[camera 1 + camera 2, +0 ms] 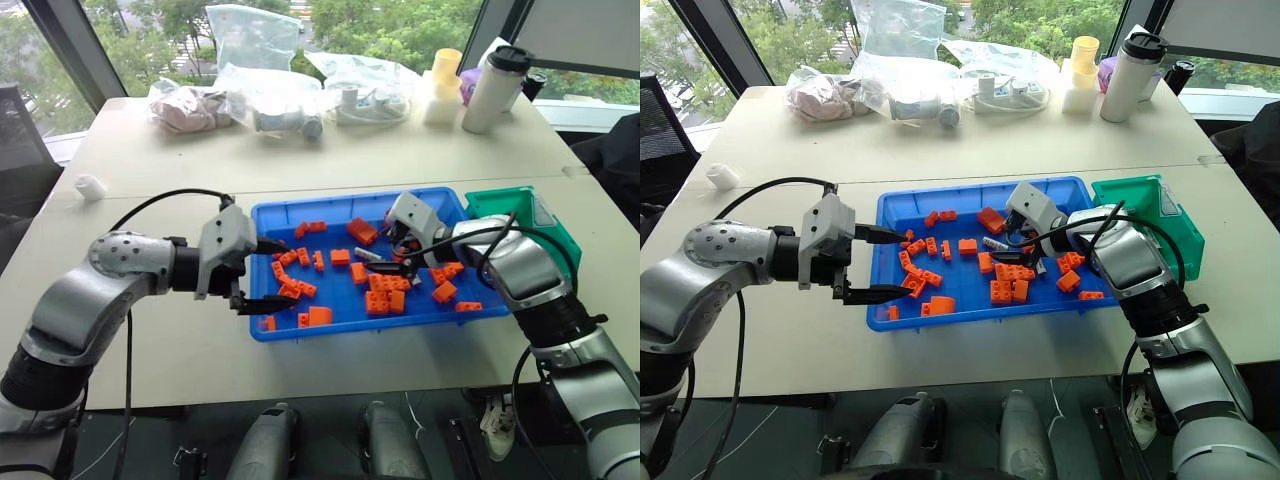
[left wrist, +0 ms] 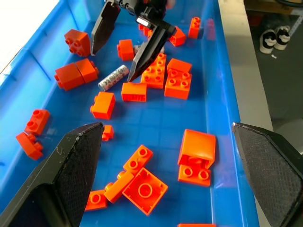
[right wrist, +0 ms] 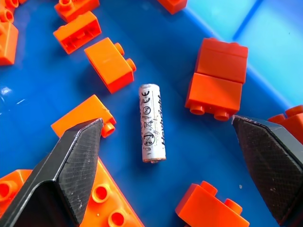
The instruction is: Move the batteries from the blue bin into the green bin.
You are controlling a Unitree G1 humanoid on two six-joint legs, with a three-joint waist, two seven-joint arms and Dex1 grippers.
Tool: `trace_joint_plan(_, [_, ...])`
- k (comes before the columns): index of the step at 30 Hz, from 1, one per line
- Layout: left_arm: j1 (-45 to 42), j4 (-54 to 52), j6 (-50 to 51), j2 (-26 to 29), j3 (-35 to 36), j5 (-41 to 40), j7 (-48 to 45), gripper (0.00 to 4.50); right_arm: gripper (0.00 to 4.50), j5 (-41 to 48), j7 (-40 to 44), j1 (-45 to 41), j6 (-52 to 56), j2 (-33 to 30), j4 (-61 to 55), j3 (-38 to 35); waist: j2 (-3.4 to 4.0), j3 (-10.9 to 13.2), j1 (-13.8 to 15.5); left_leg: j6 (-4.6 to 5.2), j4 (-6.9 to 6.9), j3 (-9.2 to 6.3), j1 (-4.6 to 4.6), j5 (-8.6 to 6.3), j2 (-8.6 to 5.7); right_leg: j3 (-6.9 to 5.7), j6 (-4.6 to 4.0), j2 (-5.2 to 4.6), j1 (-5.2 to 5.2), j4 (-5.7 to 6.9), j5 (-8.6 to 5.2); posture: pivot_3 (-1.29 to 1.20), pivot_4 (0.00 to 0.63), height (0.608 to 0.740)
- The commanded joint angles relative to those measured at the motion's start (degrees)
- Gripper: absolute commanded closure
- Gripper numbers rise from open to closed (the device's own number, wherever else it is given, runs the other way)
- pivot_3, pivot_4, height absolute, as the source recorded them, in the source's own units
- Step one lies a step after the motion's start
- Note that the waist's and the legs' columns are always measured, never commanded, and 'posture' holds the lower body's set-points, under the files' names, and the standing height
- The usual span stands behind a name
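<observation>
The blue bin (image 1: 350,198) lies mid-table, strewn with orange toy bricks (image 1: 385,297). One grey-silver battery (image 3: 152,123) lies flat on its floor among them, also seen as battery (image 1: 367,254). My right gripper (image 3: 166,124) hovers open just above it, one finger on each side, not touching. The left wrist view shows that right gripper (image 2: 112,66) tilted down over the battery (image 2: 113,77). My left gripper (image 1: 285,272) stands open and empty over the bin's left end. The green bin (image 1: 545,215) sits against the blue bin's right end.
At the table's far edge are plastic bags (image 1: 270,95), a white tumbler (image 1: 497,88) and a yellow-and-white cup (image 1: 443,85). A small white object (image 1: 90,186) lies at the far left. Orange bricks (image 3: 110,64) crowd the battery closely.
</observation>
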Motion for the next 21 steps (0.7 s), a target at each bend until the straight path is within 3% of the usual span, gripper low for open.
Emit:
trace_joint_plan(1, [-1.0, -1.5, 0.0, 0.0, 0.6, -0.5, 0.4, 0.0, 0.26, -1.9, 0.3, -0.8, -2.0, 0.8, 0.9, 1.0, 0.0, 0.0, 0.0, 0.0, 0.0, 0.01, 0.0, 0.0, 0.0, 0.0, 0.0, 0.0, 0.0, 0.0, 0.0, 0.0, 0.15, 0.74])
trace_joint_plan(4, [-1.3, -1.2, -0.3, -0.1, 0.4, -0.2, 0.3, 0.0, 1.28, -4.5, 0.4, -1.5, -4.1, 1.9, 3.6, 3.2, 0.0, 0.0, -0.1, 0.0, 0.0, 0.0, 0.0, 0.0, 0.0, 0.0, 0.0, 0.01, 0.0, 0.0, 0.0, 0.0, 0.15, 0.74])
trace_joint_plan(10, [-1.8, -0.7, -0.4, 0.0, 0.6, -0.2, -0.1, 0.0, 4.45, -6.1, 2.0, -1.7, -5.5, 2.3, 3.8, 4.2, 0.01, 0.0, 0.0, -0.06, 0.0, 0.0, 0.01, 0.03, 0.0, 0.0, 0.0, 0.01, 0.0, 0.01, 0.0, 0.0, 0.15, 0.74])
trace_joint_plan(18, [-1.4, -0.4, -0.8, 0.2, 0.5, 0.0, -0.8, 0.0, 4.46, -5.8, 1.9, -2.1, -4.3, 1.6, 0.6, 1.2, 0.01, 0.0, 0.0, -0.06, 0.0, 0.0, 0.01, 0.03, 0.0, 0.0, 0.0, 0.0, 0.0, 0.01, 0.0, 0.0, 0.15, 0.74])
trace_joint_plan(21, [-2.7, 2.1, -2.0, -2.1, 0.6, -0.3, -0.5, 0.0, 4.46, -2.4, -2.2, -3.4, 2.6, 1.0, -3.2, -7.9, 0.01, 0.0, 0.1, -0.06, 0.0, 0.01, 0.0, 0.04, 0.0, 0.0, 0.0, 0.0, 0.0, 0.01, 0.0, 0.0, 0.15, 0.74])
